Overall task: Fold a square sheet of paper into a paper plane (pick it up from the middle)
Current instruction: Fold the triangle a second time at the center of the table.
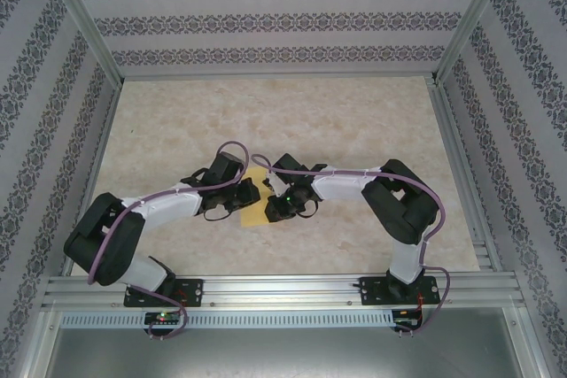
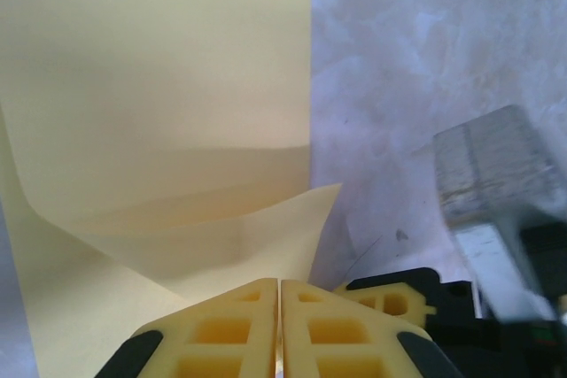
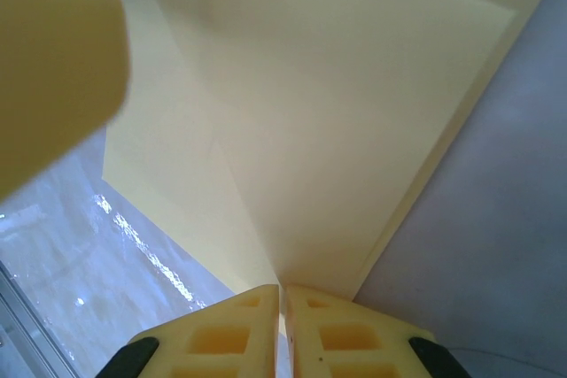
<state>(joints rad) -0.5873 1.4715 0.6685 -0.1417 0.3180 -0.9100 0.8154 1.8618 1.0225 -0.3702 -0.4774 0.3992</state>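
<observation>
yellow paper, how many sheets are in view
1: the yellow sheet mid-table, held by the right gripper. The arms cover part of it, so another underneath can't be ruled out.

Soft, even light leaves faint shadows in the top view; close up, the square sheet of paper point(image 2: 159, 59) glows pale, a near yellow shape point(image 3: 53, 68) blurs, and glare streaks the worktop point(image 3: 142, 250).

Seen from above, the left tool point(image 1: 248, 195) and right tool point(image 1: 271, 205) hid most of the thin yellow square sheet of paper point(image 1: 255, 215). In the right wrist view a blurred yellow shape point(image 3: 53, 68) overlapped it.
</observation>
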